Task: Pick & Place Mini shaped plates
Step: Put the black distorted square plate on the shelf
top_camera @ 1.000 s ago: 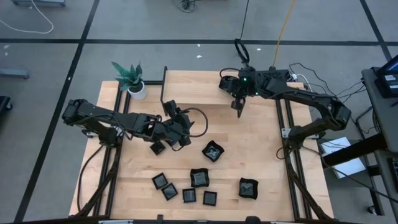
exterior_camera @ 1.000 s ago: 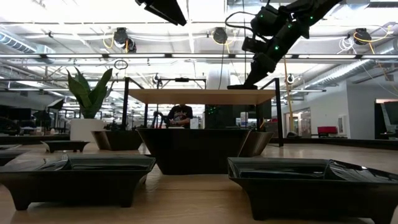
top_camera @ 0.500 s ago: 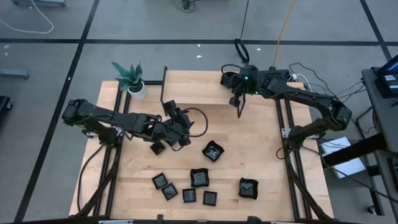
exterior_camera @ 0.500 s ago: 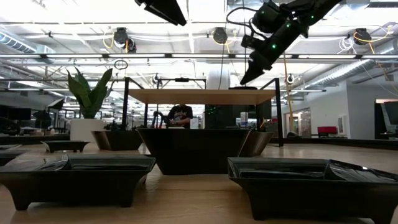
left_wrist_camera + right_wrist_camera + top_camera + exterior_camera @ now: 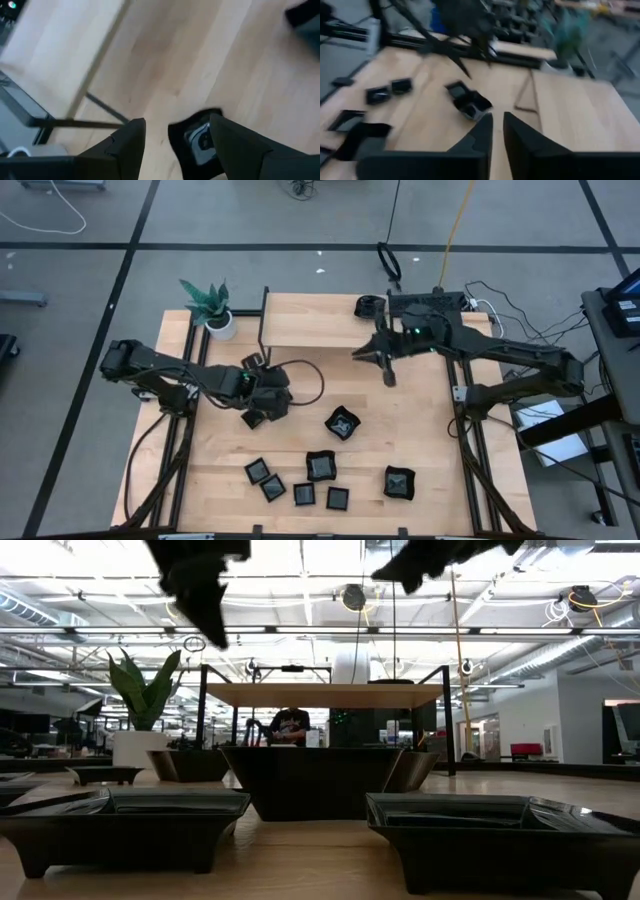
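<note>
Centrally, left gripper [image 5: 262,408] jaws part open and empty, right gripper [image 5: 389,377] jaws nearly closed over bare table [image 5: 420,435].

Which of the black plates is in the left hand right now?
None; the small square plate near the left hand is left of centre on the table. It sits below the fingers; the other plates lie apart nearer the front edge.
</note>
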